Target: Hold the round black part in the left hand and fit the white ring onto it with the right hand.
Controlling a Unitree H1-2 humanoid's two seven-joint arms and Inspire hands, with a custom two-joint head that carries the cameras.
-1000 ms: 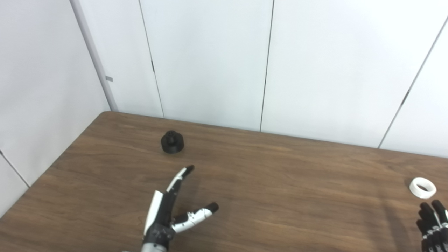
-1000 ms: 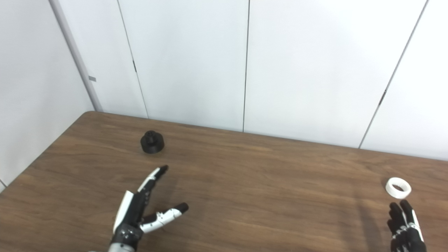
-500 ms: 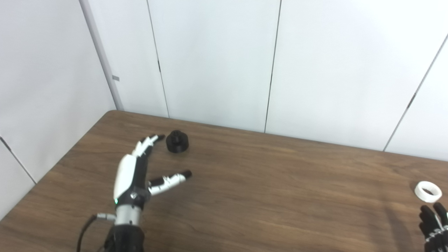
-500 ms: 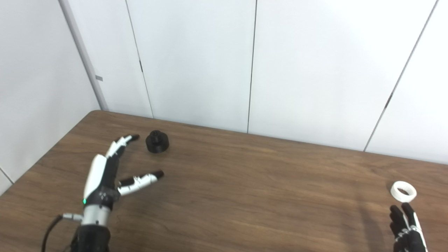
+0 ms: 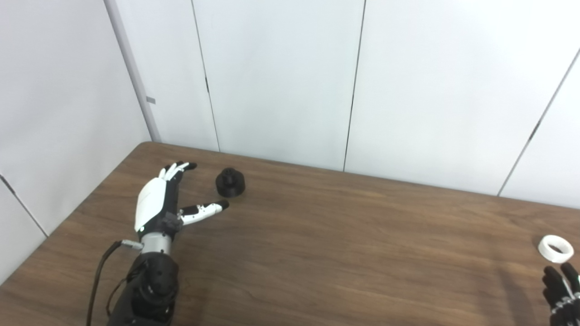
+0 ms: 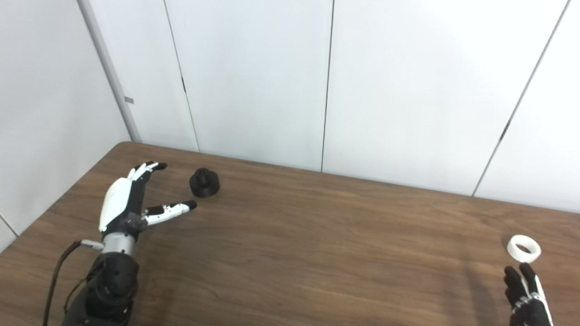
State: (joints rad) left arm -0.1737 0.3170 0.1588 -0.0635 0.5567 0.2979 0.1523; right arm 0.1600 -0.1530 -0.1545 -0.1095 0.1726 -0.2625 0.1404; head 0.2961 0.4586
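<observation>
The round black part [image 5: 230,182] stands on the brown table [image 5: 344,235] near its far left corner. My left hand [image 5: 164,201] is open just left of it, fingers stretched past its left side and thumb pointing under it, not touching. The white ring [image 5: 555,248] lies flat near the right edge. My right hand [image 6: 525,296] shows only its dark fingertips at the bottom right, just short of the ring; they look spread and hold nothing.
White wall panels [image 5: 281,77] rise right behind the table's far edge. A cable [image 5: 97,280] hangs from my left wrist over the table's front left.
My left hand has travelled from the table's front centre-left up and leftward to beside the black part. The view shifted slightly. The right hand and ring stayed put.
</observation>
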